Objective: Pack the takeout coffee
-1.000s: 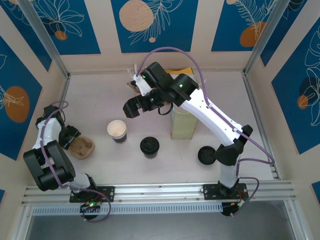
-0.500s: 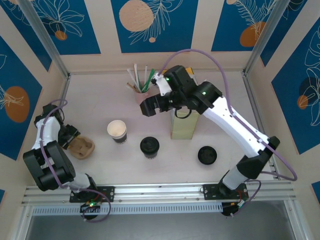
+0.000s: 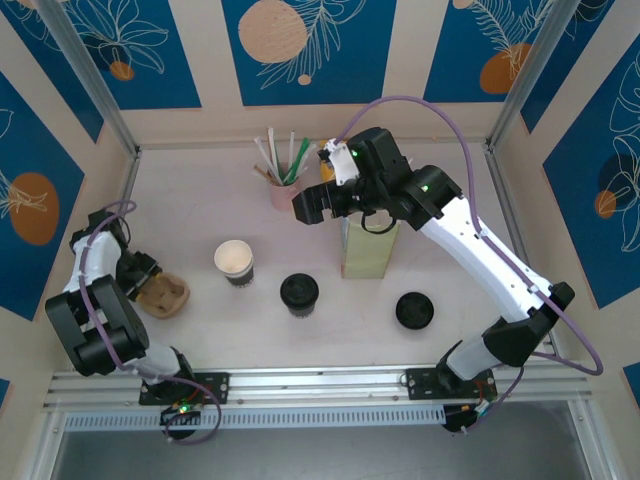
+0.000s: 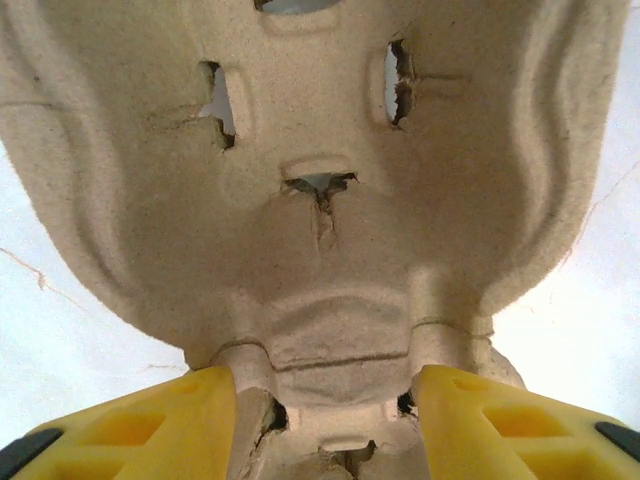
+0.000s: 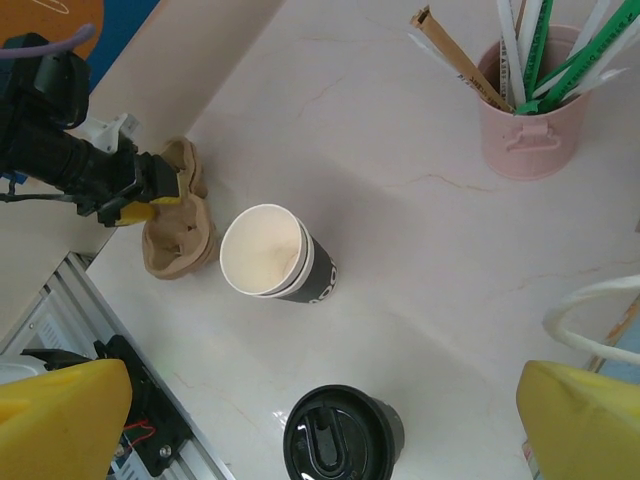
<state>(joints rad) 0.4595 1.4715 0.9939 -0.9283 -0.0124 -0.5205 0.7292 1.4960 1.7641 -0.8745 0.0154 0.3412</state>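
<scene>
- The open cup stands left of centre on the table, with a lidded cup near it on the right (a loose black lid lies farther right).
- The left gripper is clamped on the cardboard cup carrier.
- The right gripper, spread wide and empty, hangs between the straw cup and the paper bag.

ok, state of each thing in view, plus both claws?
Open cup, upright, no lid.
Lidded cup, upright, lid on.
Loose lid, lying flat, on no cup.
Paper bag, standing upright.
Straw cup, upright, holding straws.
Cup carrier, gripped at the middle.
Left claw, shut on cup carrier.
Right claw, open, empty.
</scene>
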